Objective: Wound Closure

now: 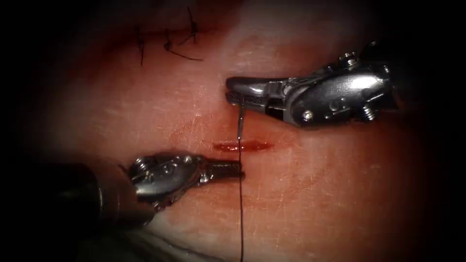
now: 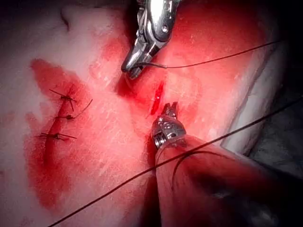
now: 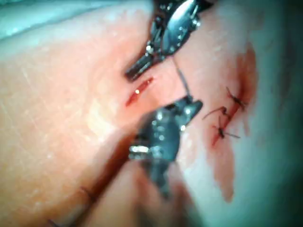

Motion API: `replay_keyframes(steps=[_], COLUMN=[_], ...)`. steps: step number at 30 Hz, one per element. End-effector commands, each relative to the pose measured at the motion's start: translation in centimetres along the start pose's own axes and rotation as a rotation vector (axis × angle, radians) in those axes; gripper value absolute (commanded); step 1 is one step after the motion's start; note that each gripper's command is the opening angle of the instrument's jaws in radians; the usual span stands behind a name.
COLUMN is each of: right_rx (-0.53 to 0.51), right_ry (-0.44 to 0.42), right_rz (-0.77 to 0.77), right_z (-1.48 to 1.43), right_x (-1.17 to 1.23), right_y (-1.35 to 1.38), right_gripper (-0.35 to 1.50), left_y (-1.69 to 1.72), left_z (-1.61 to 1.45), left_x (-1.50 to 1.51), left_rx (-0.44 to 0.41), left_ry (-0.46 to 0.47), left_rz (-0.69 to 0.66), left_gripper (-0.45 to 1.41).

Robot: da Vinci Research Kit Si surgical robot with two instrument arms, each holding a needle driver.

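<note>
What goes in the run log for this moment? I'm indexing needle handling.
right tool: shut on needle | left tool: open, at thread | needle: above cut, in tissue? unclear

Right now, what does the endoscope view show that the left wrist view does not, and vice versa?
Endoscope view: the needle hangs from the right tool straight over the cut. Left wrist view: a thread strand crosses the shaft of the left tool, whose open jaws hold nothing. Both: right jaws shut on the needle, where along its curve is unclear; needle outside the tissue; older stitches.
</note>
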Motion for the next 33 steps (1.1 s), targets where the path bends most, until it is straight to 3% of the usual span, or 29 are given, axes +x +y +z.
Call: replay_keyframes(steps=[1, 5, 10, 16, 23, 33], right_rx=[0.005, 0.016, 0.061, 0.029, 0.086, 0.067], right_ry=[0.007, 0.010, -0.023, -0.022, -0.034, -0.045], right_rz=[-0.016, -0.037, 0.082, 0.118, 0.182, 0.218], right_z=[0.09, 0.11, 0.15, 0.09, 0.22, 0.18], right_x=[-0.03, -0.05, -0.11, -0.05, -0.20, -0.15], right_y=[-0.16, -0.31, -0.48, -0.22, -0.66, -0.46], right_gripper=[-0.35, -0.35, -0.35, -0.35, -0.35, -0.35], left_y=[0.01, 0.00, -0.01, -0.01, -0.01, -0.01], left_z=[0.08, 0.07, 0.06, 0.06, 0.05, 0.05], left_x=[-0.06, -0.07, -0.07, -0.07, -0.06, -0.06], left_rx=[-0.003, -0.004, 0.000, 0.003, 0.005, 0.005], left_ry=[-0.001, -0.002, 0.000, 0.000, 0.001, 0.001], left_rz=[-0.002, -0.007, -0.007, -0.007, -0.007, -0.007], left_gripper=[0.00, -0.01, -0.01, -0.01, -0.01, -0.01])
